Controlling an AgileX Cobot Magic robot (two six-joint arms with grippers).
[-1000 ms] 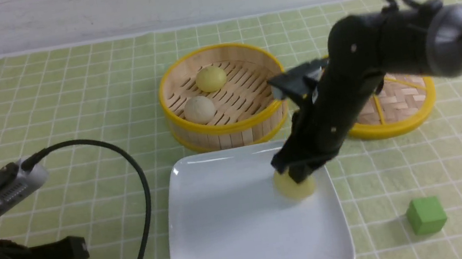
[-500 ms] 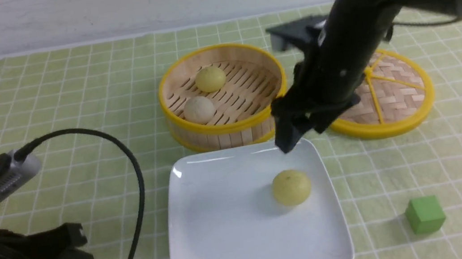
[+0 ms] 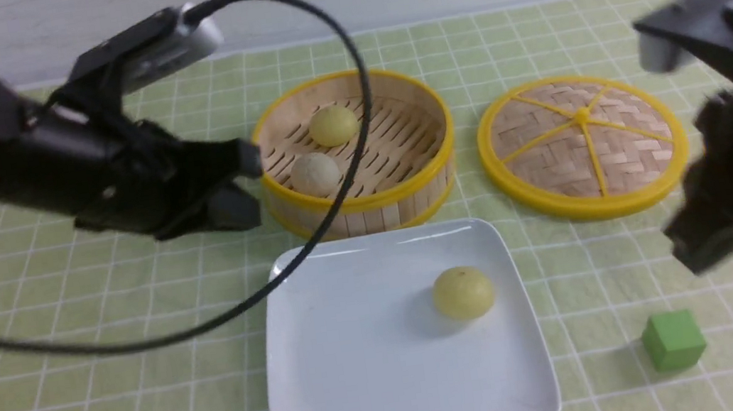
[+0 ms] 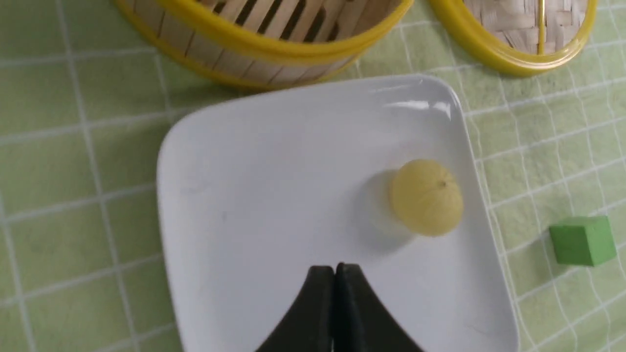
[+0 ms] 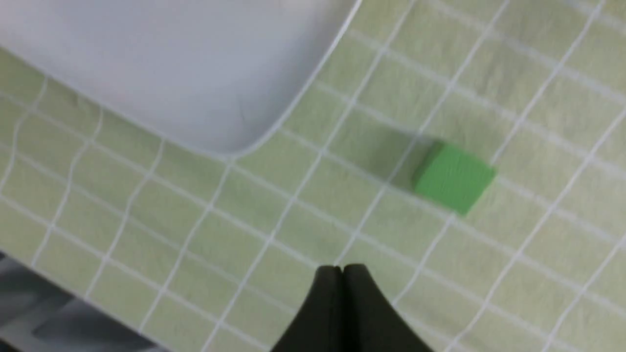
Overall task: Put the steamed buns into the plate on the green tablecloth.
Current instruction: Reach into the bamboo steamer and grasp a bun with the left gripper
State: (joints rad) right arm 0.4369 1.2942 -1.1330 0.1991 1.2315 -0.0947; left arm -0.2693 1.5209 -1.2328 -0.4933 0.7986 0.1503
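1 pale yellow bun (image 3: 463, 292) sits on the plate (image 3: 364, 392), toward its right side, and no gripper touches it. The plate lies on the green tablecloth (image 3: 77, 389), just to the near side of the bamboo steamer basket (image 3: 366, 205). The other 2 steamed buns are inside that basket: a pale yellow one (image 3: 334, 125) at the far side and a greyish-beige one (image 3: 315, 174) nearer and slightly left. The woven lid (image 3: 584, 143) lies flat on the cloth to the right of the basket, apart from it. A green cube (image 3: 673, 340) stands on the cloth beyond the plate's near right corner. The left gripper (image 4: 335, 274) hangs left of the basket, its jaws pressed together with nothing between them. The right gripper (image 5: 344, 274), blurred in the front view, hangs at the right edge, on the near side of the cube. Its jaws also meet, empty.
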